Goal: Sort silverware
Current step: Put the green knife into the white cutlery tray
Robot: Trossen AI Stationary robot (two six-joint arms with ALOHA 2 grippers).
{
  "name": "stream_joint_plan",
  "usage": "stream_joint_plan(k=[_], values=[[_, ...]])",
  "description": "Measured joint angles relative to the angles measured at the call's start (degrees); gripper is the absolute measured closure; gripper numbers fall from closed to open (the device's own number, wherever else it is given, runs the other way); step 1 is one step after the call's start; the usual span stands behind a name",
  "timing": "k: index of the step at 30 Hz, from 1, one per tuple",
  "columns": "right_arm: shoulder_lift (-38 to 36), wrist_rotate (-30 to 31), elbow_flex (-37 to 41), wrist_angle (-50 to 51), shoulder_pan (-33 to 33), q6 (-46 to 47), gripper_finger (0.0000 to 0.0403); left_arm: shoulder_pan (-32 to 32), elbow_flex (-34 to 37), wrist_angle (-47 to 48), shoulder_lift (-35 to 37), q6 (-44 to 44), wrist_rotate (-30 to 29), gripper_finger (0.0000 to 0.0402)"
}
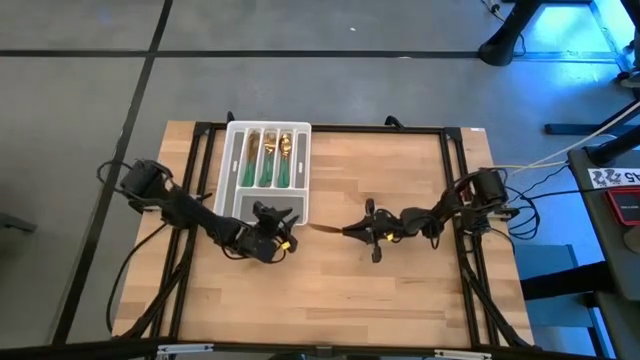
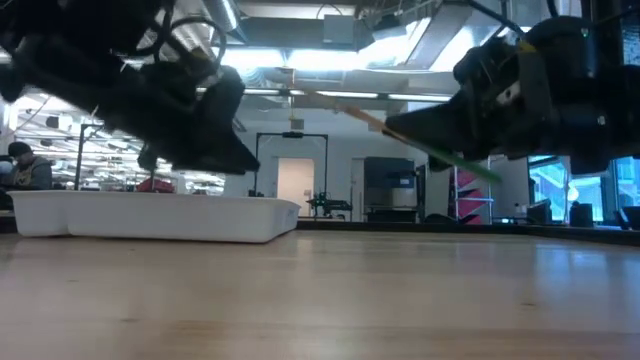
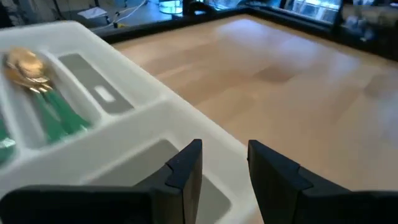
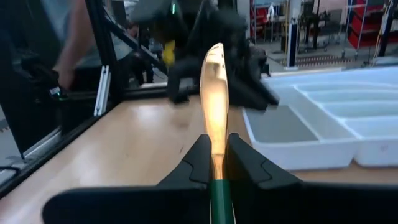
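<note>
Between the right gripper's (image 4: 214, 163) closed fingers sits one last knife (image 4: 213, 93), airborne; silverware (image 1: 268, 158) already fills the tray (image 1: 300, 205) beyond the left gripper's (image 3: 224, 165) parted, empty fingers.

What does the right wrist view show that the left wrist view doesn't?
Only the right wrist view: the right gripper shut on a gold-bladed knife with a green handle, the left gripper beyond it, and a person behind the table frame. Only the left wrist view: the left gripper's open fingers over the tray's empty end compartment, plus sorted silverware in a long slot. Both: the white tray and wooden table.
</note>
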State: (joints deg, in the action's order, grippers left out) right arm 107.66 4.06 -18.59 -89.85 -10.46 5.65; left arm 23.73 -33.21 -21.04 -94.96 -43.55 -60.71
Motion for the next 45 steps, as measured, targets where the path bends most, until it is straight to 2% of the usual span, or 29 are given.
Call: stream_joint_plan(k=[3, 7, 10, 12, 17, 21, 26, 29, 33, 40, 45], values=[[-1.6, 0.0, 0.0, 0.0, 0.0, -0.1, 0.0377, 1.1, 0.0, -9.5, -5.2, 2.7, 0.0, 0.0284], [-3.8, 0.0, -0.5, -0.1, 0.0, -0.9, 0.0377, 1.5, -0.1, -34.7, -14.8, 12.5, 1.9, 0.0284], [-4.6, -0.4, -1.8, -0.2, 0.0, -1.6, 0.0377, 0.4, -1.6, -57.2, -22.3, 22.4, 8.2, 0.0284], [-4.8, -1.3, -2.9, -0.2, 0.0, -1.9, 0.0376, -1.0, -3.2, -68.7, -26.8, 28.0, 14.4, 0.0284], [-4.9, -1.6, -4.3, -0.1, 0.0, -3.8, 0.0376, -5.0, -7.8, -68.9, -28.7, 29.1, 23.8, 0.0268], [-4.9, -0.4, -4.3, -0.1, 0.0, -4.3, 0.0376, -7.4, -9.8, -69.0, -28.2, 29.2, 28.9, 0.0216], [-4.9, -0.2, -4.3, -0.1, 0.0, -4.5, 0.0375, -9.0, -11.2, -69.0, -27.8, 30.5, 32.7, 0.0142], [-4.9, -0.1, -4.2, -0.1, 0.0, -4.5, 0.0375, -8.8, -11.4, -68.9, -27.4, 33.1, 32.9, 0.012], [-4.9, 0.0, -4.2, -0.1, 0.0, -4.5, 0.0375, -7.2, -11.4, -69.0, -25.4, 37.8, 32.6, 0.0121], [-4.9, 0.0, -4.2, -0.1, 0.0, -4.7, 0.0375, -3.7, -10.1, -69.0, -21.2, 46.1, 21.1, 0.0144], [-4.9, 0.0, -4.2, -0.1, 0.0, -4.7, 0.0375, -3.5, -9.4, -68.9, -19.9, 45.1, 19.4, 0.0155]])
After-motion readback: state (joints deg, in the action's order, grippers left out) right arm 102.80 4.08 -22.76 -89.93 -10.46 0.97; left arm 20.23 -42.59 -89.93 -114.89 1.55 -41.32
